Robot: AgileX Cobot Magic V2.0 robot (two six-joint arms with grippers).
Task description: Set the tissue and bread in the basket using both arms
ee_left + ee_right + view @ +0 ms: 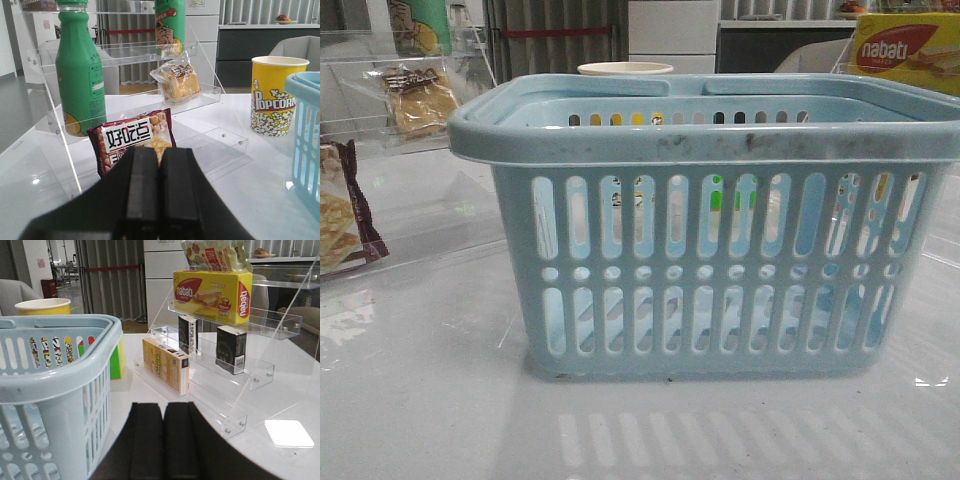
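The light-blue basket (705,235) stands mid-table and is also in the right wrist view (55,385); its edge shows in the left wrist view (305,140). The bread (179,82), a small clear packet with a dark band, sits on the middle step of a clear acrylic shelf, also in the front view (418,98). I cannot tell which item is the tissue; a beige box (165,364) and a soft printed pack (215,255) sit on the right shelf. My left gripper (159,155) is shut and empty, short of the shelf. My right gripper (163,410) is shut and empty beside the basket.
A maroon cracker packet (132,140) and green bottle (80,75) stand on the left shelf. A popcorn cup (276,95) stands behind the basket. The right shelf (260,375) holds a yellow nabati box (212,292) and two dark boxes (231,349). A green-and-yellow item (116,360) sits beside the basket.
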